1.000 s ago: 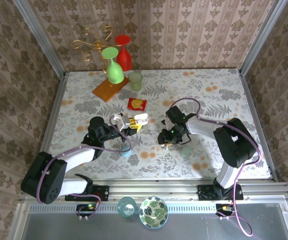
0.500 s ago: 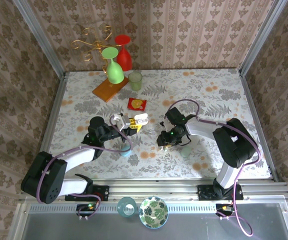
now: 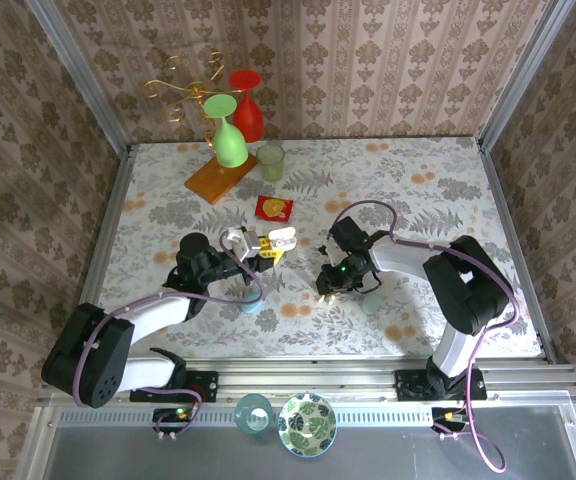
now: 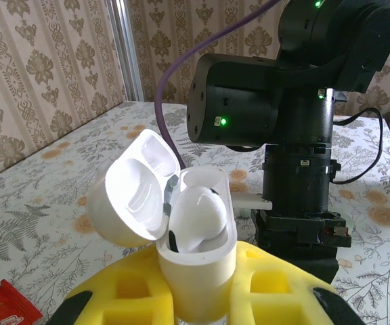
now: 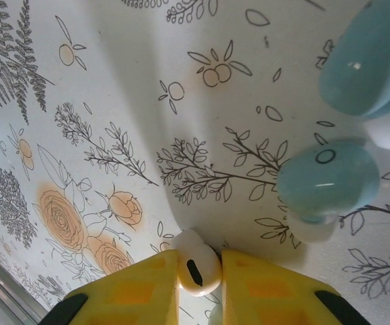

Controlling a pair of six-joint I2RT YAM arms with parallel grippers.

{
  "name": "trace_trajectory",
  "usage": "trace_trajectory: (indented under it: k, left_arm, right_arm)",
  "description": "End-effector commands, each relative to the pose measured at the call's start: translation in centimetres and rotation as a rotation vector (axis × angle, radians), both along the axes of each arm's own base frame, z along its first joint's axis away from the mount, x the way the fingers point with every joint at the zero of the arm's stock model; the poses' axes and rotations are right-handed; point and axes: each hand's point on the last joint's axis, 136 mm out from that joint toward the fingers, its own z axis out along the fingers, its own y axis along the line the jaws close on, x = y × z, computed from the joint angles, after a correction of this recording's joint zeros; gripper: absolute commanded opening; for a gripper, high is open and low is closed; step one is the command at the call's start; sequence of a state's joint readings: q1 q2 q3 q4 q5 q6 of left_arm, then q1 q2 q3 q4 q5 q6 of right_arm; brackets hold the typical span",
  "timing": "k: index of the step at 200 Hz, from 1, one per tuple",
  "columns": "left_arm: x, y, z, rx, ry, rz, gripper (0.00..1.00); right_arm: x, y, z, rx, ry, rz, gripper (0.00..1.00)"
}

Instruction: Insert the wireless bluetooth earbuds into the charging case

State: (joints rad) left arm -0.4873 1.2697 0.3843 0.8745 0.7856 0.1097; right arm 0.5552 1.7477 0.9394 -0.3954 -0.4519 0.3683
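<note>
Tightening from a wider gap, right gripper [image 5: 199,261] fingers now pinch the loose earbud [image 5: 195,272] on mid-bench [image 5: 114,101]; left gripper [image 4: 198,294] fingers grip the open charging case [image 4: 202,271] nearby, so insertion likely comes next.

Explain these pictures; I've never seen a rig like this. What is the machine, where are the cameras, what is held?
Two robot arms are bolted at the near edge of a flowery table. One picture looks down from above; the other two come from a camera on each wrist, showing its yellow fingers. The left fingers grip an open white charging case with one earbud seated inside. The right fingers pinch a second white earbud at the tabletop, beside pale blue pebble-shaped pieces. A green goblet and red packet are farther back.
</note>
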Motion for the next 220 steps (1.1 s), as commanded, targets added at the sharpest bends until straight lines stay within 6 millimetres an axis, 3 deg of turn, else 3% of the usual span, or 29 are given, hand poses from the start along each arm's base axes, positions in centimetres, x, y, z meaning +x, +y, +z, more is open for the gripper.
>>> trace_trajectory:
  k: [1, 43, 101, 111, 144, 173, 220]
  left_arm:
    - [0.2, 0.1, 1.1, -0.009, -0.052, 0.005, 0.00]
    - [0.3, 0.2, 0.9, -0.006, -0.030, 0.010, 0.00]
    - [-0.1, -0.3, 0.8, 0.005, 0.034, -0.038, 0.00]
    - [-0.2, -0.4, 0.8, 0.004, 0.047, -0.051, 0.00]
    - [-0.3, -0.8, 0.8, 0.008, 0.117, -0.070, 0.00]
    - [-0.4, -1.0, 0.4, 0.025, 0.144, -0.080, 0.00]
    - [-0.7, -1.4, 0.3, 0.017, 0.192, -0.116, 0.00]
  right_arm:
    - [-0.4, -0.6, -0.4, -0.042, -0.006, 0.013, 0.20]
    - [1.3, -1.3, 2.6, -0.073, -0.155, -0.010, 0.19]
    - [4.9, -2.2, 10.8, -0.058, -0.537, -0.027, 0.18]
    - [5.3, -2.2, 13.6, -0.038, -0.637, -0.022, 0.18]
    - [5.0, -0.4, 19.0, -0.042, -0.855, 0.108, 0.19]
    - [4.8, 1.1, 22.3, -0.031, -0.967, 0.177, 0.19]
    - [4.9, 4.0, 23.8, -0.024, -1.057, 0.277, 0.19]
